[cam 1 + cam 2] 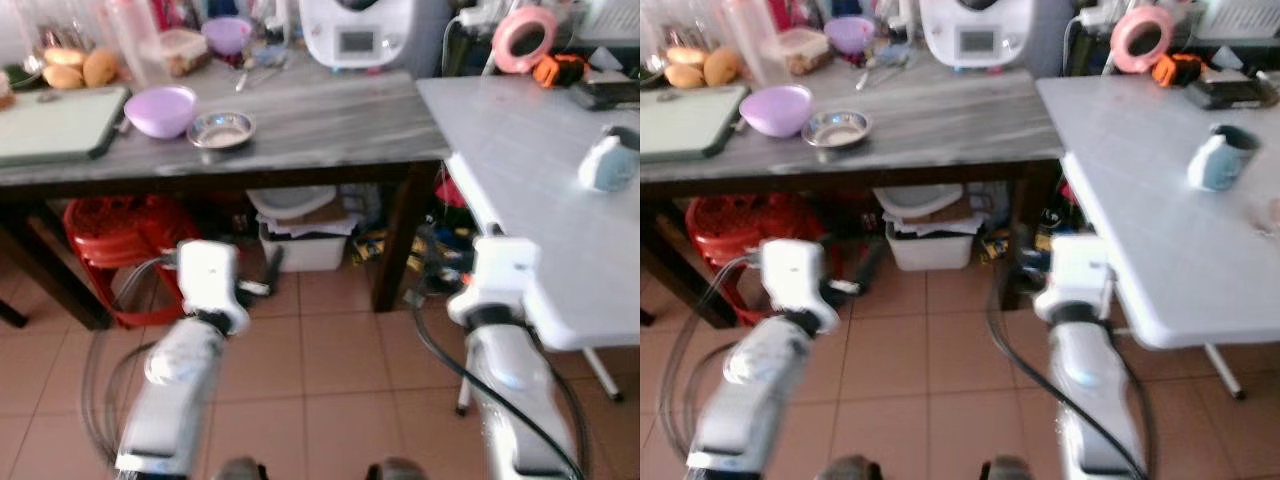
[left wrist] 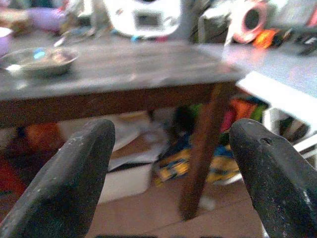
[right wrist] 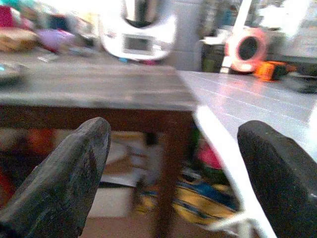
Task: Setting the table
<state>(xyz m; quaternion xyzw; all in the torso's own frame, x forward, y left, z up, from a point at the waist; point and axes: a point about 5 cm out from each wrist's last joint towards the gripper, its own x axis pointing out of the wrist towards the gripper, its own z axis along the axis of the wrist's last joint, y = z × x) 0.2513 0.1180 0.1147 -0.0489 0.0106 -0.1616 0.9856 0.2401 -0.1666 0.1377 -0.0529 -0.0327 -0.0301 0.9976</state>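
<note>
A purple bowl [image 1: 162,110] and a small steel bowl [image 1: 222,129] sit side by side on the grey-topped wooden table [image 1: 330,125] ahead of me. A pale blue mug [image 1: 607,163] stands on the white table [image 1: 530,190] to my right. Both arms are held in front of me, above table height. My left gripper [image 2: 171,163] is open and empty, facing the wooden table's edge, with the steel bowl [image 2: 39,58] beyond its fingers. My right gripper [image 3: 173,168] is also open and empty, facing the corner where the two tables meet.
A green cutting board [image 1: 55,125], bread rolls [image 1: 80,68], a second purple bowl [image 1: 228,34] and a white appliance [image 1: 355,30] are on the wooden table. Under it stand a red stool [image 1: 120,240] and a white bin [image 1: 300,235]. A pink round device stands at the back right.
</note>
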